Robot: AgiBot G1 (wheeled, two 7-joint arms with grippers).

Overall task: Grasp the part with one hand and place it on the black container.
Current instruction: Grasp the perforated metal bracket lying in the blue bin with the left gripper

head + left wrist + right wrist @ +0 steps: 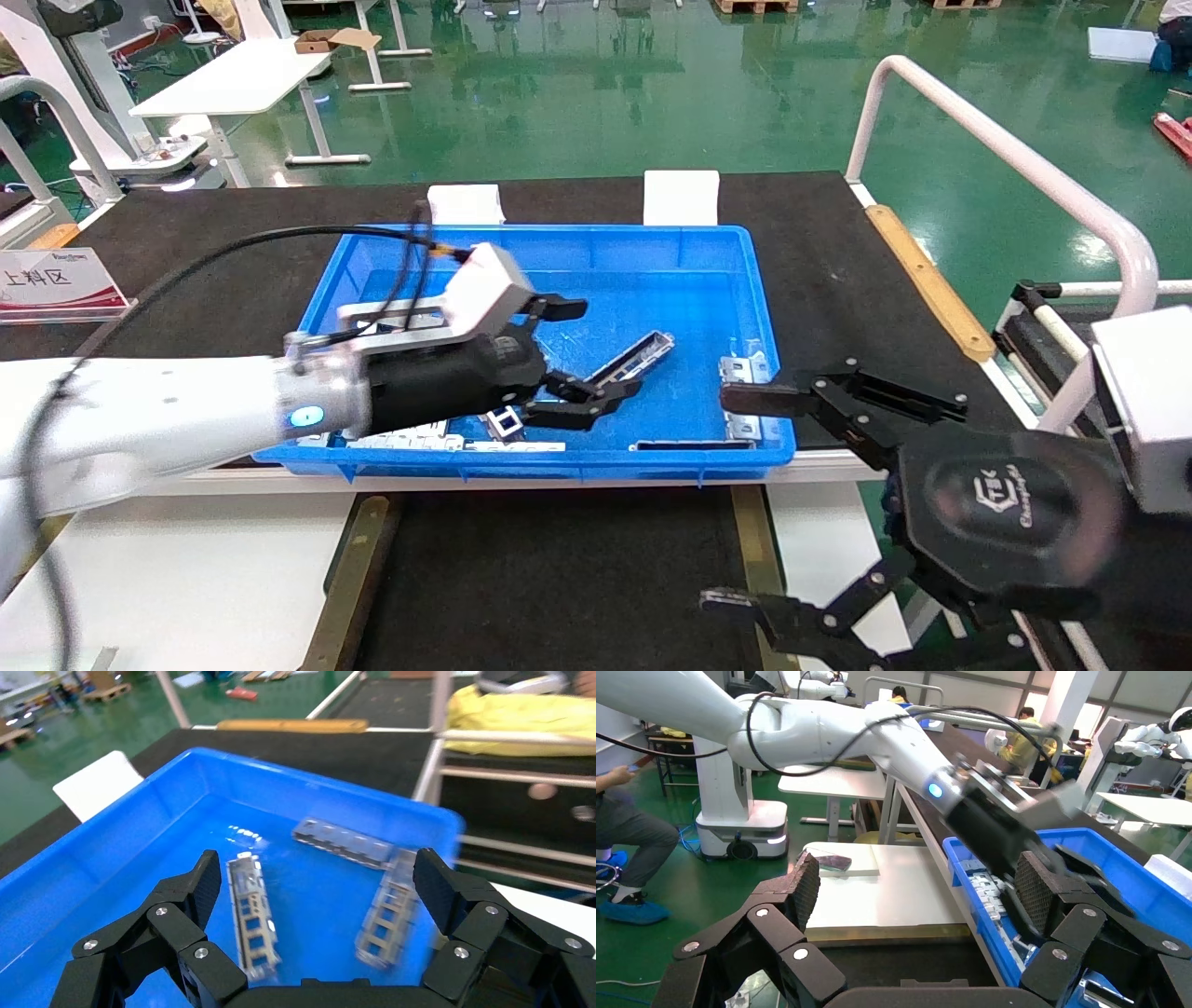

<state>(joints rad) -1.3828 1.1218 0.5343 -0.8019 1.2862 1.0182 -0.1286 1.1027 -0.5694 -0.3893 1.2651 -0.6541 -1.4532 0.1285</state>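
Observation:
The part, a slim silver channel with a dark inside, lies slantwise on the floor of the blue bin. My left gripper is open high above the bin and not touching the part. In the left wrist view the part lies close to one finger of my left gripper. The black container, with a brass strip on each side, lies in front of the bin. My right gripper is open and empty, over the container's right edge.
More metal pieces lie in the bin: pale perforated strips at the front left, one by the right wall and a dark channel along the front wall. A white rail stands at the table's right.

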